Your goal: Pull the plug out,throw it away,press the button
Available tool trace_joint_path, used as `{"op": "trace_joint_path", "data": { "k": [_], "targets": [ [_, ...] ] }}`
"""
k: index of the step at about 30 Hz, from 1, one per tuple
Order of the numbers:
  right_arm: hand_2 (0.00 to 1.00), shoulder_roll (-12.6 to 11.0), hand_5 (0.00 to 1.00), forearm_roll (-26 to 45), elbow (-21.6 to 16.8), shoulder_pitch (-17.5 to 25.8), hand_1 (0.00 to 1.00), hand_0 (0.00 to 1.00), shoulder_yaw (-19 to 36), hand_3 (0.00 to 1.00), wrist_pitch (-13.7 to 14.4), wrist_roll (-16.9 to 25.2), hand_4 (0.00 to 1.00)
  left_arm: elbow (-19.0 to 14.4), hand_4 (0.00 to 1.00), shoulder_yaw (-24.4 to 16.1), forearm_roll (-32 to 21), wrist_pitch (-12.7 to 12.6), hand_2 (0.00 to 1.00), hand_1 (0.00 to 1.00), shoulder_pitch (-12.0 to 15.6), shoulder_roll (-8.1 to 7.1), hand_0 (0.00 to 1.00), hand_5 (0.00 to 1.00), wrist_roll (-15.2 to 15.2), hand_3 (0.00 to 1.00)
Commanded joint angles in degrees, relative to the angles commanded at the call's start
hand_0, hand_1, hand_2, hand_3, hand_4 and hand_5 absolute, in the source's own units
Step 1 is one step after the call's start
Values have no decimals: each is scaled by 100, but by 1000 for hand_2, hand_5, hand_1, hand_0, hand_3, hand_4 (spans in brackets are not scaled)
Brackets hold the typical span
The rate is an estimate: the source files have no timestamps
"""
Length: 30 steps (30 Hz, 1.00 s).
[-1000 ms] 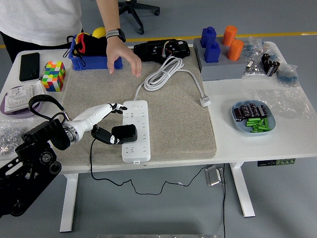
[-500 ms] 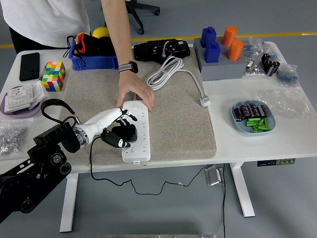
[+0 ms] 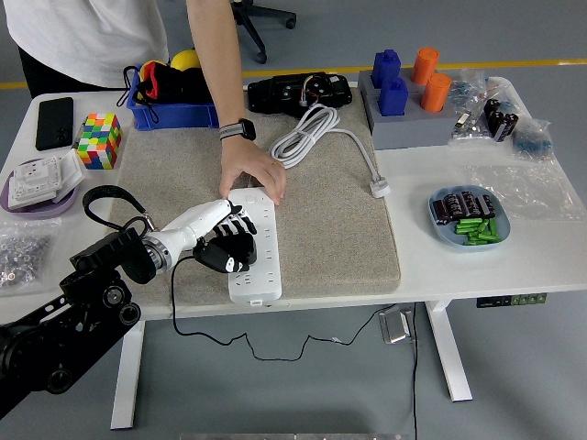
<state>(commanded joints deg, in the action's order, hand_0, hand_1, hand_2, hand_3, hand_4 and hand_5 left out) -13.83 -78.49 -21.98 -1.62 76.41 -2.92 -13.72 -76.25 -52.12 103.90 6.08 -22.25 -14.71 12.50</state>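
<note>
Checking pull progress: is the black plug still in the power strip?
Still in: the black plug sits on the power strip, left hand closed around it.

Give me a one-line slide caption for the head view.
Left robot hand grips the black plug in the white power strip while a person's hand steadies its far end.

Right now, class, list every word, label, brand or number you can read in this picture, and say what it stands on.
None can be read.
White power strip: any markings too small to read.
Black plug adapter: no print visible.
Black wristwatch on the person's arm: face too small to read.
Multicoloured puzzle cube: plain colour squares only.
</note>
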Motion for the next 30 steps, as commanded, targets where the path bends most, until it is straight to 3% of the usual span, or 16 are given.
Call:
{"op": "trace_joint_path", "data": {
  "k": [10,21,30],
  "targets": [
    [711,13,657,-1,-3,-9,704,753,36,727,-1,3,770,-85,701,-87,1,3,353,291,-24,-22,362,2,-34,499],
    [713,29,658,-3,0,-1,704,753,64,727,1,3,769,-379,699,-488,-22,-1,341,281,-51,-93,353,2,-71,486],
    [712,35,657,-2,2,1,704,753,67,728,1,3,769,520,694,-1112,280,-197,340,281,-228,-72,370,2,-259,485]
  ]
}}
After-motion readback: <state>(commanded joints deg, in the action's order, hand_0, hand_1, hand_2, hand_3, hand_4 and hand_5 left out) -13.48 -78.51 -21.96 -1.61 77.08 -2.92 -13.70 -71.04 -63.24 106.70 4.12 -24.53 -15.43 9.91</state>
